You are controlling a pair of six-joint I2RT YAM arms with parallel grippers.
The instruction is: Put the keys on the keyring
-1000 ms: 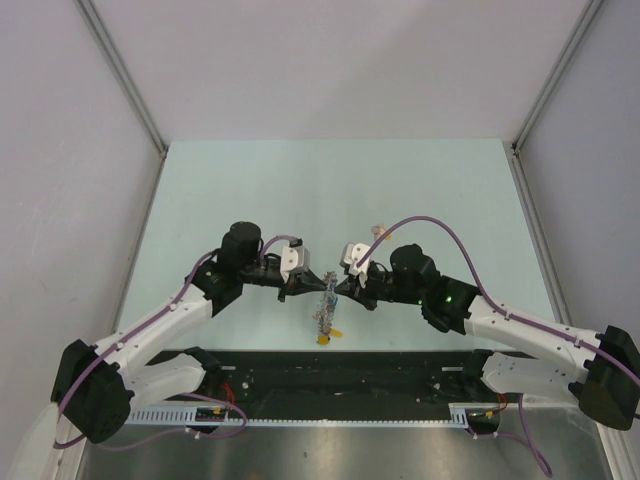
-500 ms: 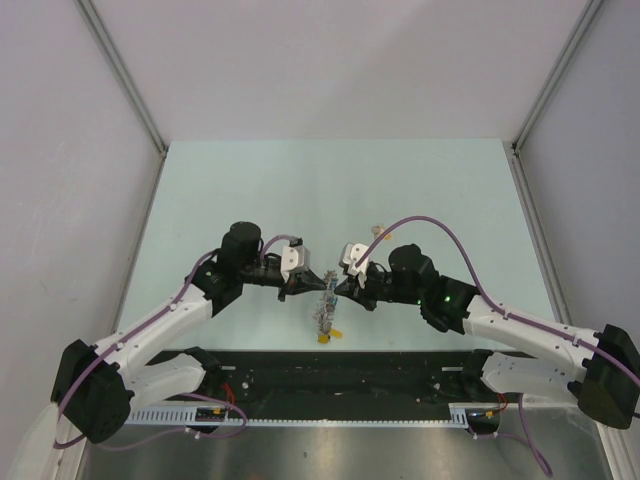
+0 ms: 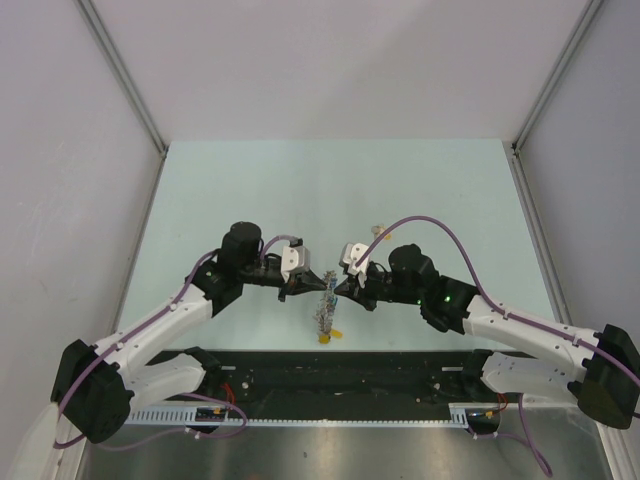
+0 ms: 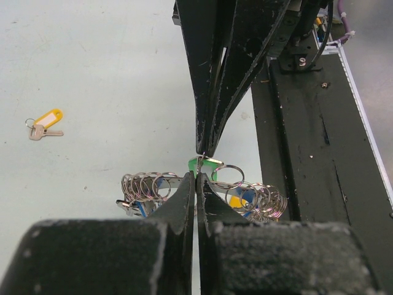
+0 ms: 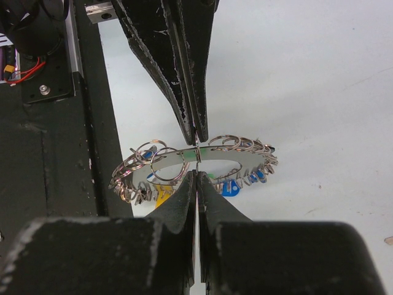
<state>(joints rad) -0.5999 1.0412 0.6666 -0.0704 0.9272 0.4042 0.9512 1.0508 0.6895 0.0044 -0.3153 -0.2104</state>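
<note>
The keyring [image 3: 324, 312], a wreath of small silver rings with blue and yellow tags, hangs between both grippers well above the table. My left gripper [image 3: 313, 283] is shut on the keyring's band [image 5: 239, 153] from one side. Facing it tip to tip, my right gripper [image 3: 340, 285] is shut on the thin loop of the green key [image 4: 199, 165], which sits right at the band. In the left wrist view my own fingers [image 4: 184, 203] are pressed together under the rings [image 4: 141, 184]. The yellow-headed key [image 4: 46, 123] lies apart on the table [image 3: 377, 231].
The black base rail [image 3: 350, 370] runs along the table's near edge, well beneath the hanging keyring, and shows again as the rail [image 4: 307, 153]. Grey walls [image 3: 60, 150] enclose the pale green table [image 3: 300, 190] on three sides.
</note>
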